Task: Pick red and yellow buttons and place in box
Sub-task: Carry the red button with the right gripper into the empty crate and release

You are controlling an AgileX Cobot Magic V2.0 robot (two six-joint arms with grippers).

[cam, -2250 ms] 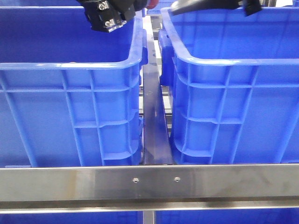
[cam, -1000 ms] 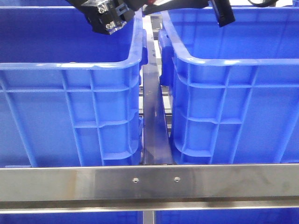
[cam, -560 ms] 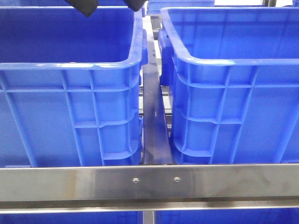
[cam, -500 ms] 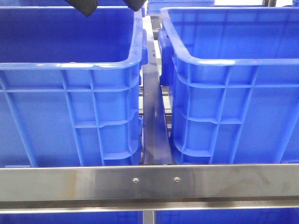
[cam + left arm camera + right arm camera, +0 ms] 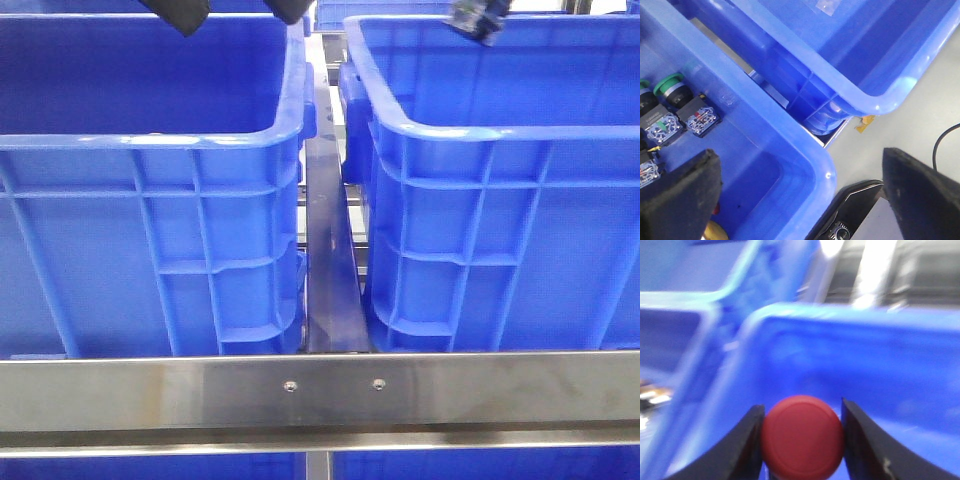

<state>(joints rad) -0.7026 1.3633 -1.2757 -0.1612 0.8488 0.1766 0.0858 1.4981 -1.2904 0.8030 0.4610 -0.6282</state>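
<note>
My right gripper (image 5: 801,409) is shut on the dark red button (image 5: 802,437), its round cap facing the camera, with a blue crate's inner wall (image 5: 880,365) behind it. In the front view only the block end of the right gripper's button shows, above the right blue crate (image 5: 480,130). My left gripper (image 5: 799,155) is wide open and empty over the corner rim of the left crate (image 5: 805,150); its fingertips (image 5: 185,18) show at the top of the front view. The orange-yellow button (image 5: 714,232) lies in that crate, partly hidden by a finger.
Green-capped buttons (image 5: 670,85) and switch blocks (image 5: 697,117) lie in the left crate (image 5: 150,140). A narrow gap with a metal bar (image 5: 325,240) separates the two crates. A steel rail (image 5: 320,390) crosses in front. A black device (image 5: 855,215) sits on the grey floor.
The left gripper rose about a second ago and has stayed still since. The right gripper left the front view, and now the block end of its button shows above the right crate.
</note>
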